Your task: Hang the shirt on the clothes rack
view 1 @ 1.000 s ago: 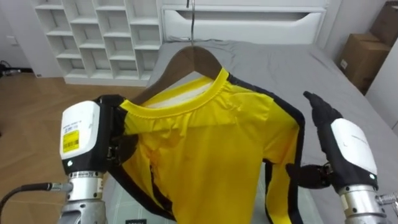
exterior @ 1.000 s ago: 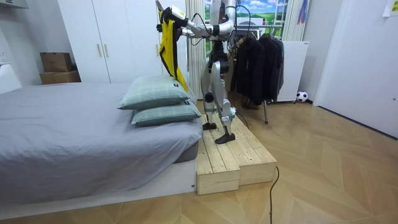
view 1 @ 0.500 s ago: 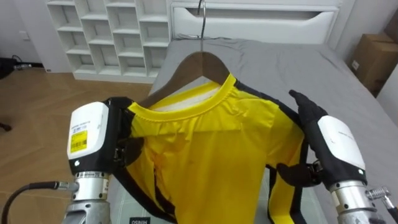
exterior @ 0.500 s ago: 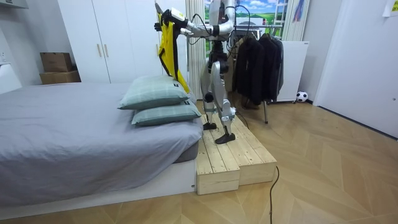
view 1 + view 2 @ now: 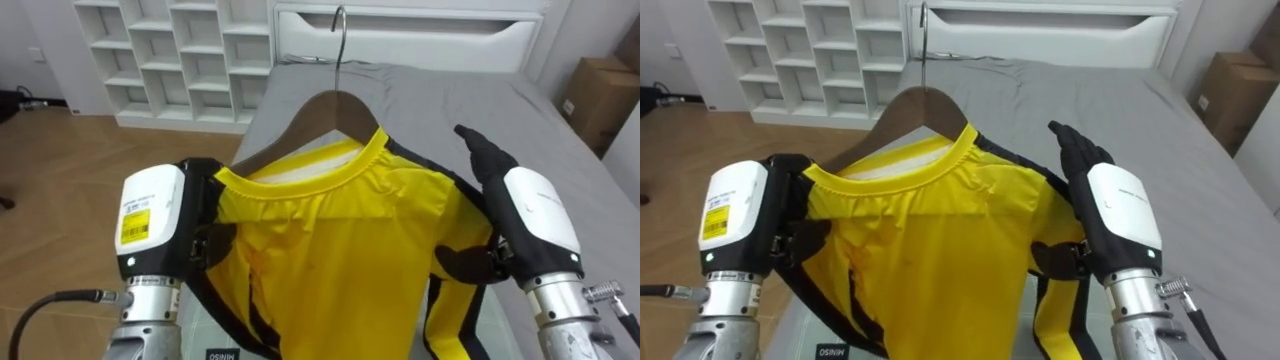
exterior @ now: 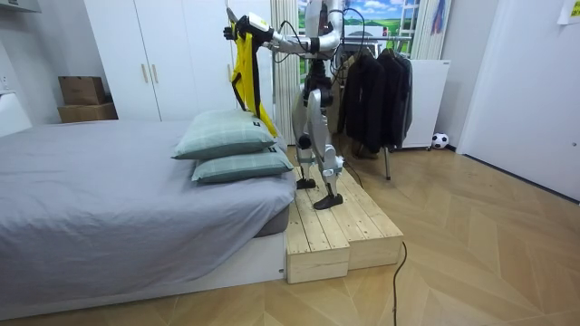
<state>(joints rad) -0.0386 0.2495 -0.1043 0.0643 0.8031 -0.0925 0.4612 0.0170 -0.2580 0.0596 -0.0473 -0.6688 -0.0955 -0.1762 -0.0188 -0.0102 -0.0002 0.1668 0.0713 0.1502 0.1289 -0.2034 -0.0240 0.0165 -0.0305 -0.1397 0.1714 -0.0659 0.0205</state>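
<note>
1. The yellow shirt (image 5: 340, 250) is already on the wooden hanger (image 5: 325, 108) and is held up in the air in front of the robot's chest, above the grey bed (image 5: 520, 110). The metal hook (image 5: 340, 40) stands free on top.
2. The left hand (image 5: 155, 220) is clamped on the shirt's left shoulder, with the thumb over the front of the cloth and the rest going behind it.
3. The right hand (image 5: 530, 215) lies flat against the other shoulder with its fingers straight. It props the shirt rather than gripping it.
4. Step in hand, as I judge it: dressing the hanger looks done, and carrying it to a rail is not yet done.
5. The next move probably calls for turning toward the dark clothes (image 6: 367, 100) hanging behind the robot. The hook must then go over their rail without the shirt sliding off the hanger.
6. Edges: the robot stands on a wooden platform (image 6: 340, 231) beside the bed. The platform drops a step on the room view's right, so any turn needs careful footing.
7. Open room: the floor past the platform is bare except for a black cable and a football. The pillows (image 6: 227, 136) lie close below the hanging shirt.
</note>
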